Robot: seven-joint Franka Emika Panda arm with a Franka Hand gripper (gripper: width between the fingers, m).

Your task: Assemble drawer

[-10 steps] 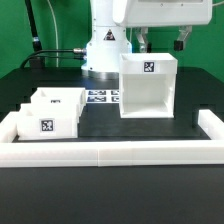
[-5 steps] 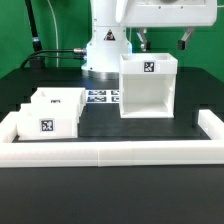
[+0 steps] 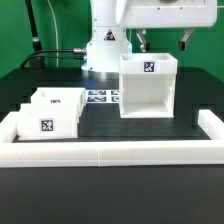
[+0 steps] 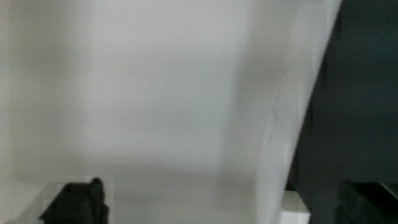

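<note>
Housing stands upright on the table; the two trays lie well apart at the exterior view's left, so we judge no tray is inserted yet. The gripper hangs at the housing's top, fingers wide apart.

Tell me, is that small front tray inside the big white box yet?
Out. The tray sits on the table, apart from the housing, toward the exterior view's left.
</note>
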